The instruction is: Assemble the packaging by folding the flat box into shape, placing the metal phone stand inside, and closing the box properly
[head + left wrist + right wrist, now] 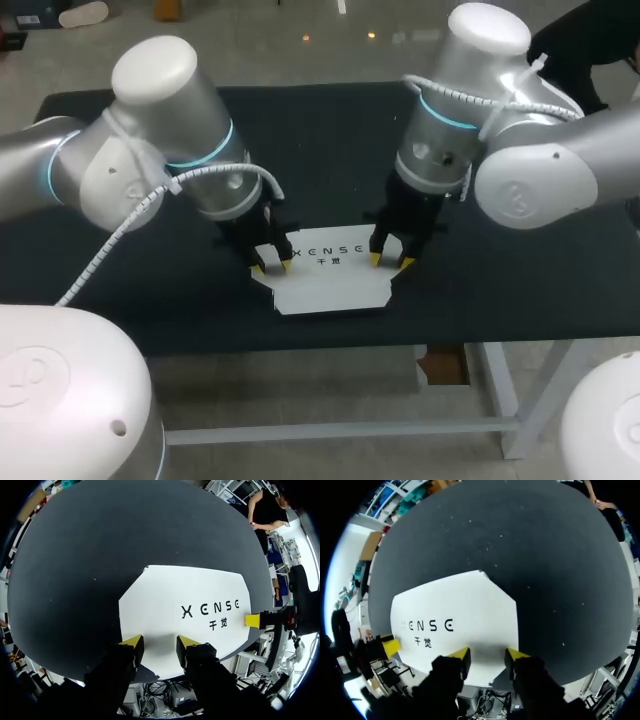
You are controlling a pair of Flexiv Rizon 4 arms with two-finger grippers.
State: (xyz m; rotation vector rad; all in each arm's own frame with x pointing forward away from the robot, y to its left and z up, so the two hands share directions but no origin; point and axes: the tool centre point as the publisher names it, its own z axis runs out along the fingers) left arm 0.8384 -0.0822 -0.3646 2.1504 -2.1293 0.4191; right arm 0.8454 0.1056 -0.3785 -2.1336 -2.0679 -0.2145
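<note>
Flat box (330, 275) is lying on the table (330, 150), its ends sitting under the left gripper (271, 266) and right gripper (391, 260), both jaws standing narrowly apart, holding nothing.

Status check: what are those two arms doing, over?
Left gripper, right gripper: fingers open, one at each end of the flat box. Box unfolded on the table. Nothing in the way.

Head cam: high and behind the robot, facing down on the tabletop (330, 130) from well back. It takes in both arms.

Left wrist cam: close above the flat box (185, 610) at the tabletop's near edge, looking down along the left gripper (159, 645).

Right wrist cam: likewise, along the right gripper (487, 657).

All three views share the box. Each wrist view also catches the other gripper's yellow tip.
</note>
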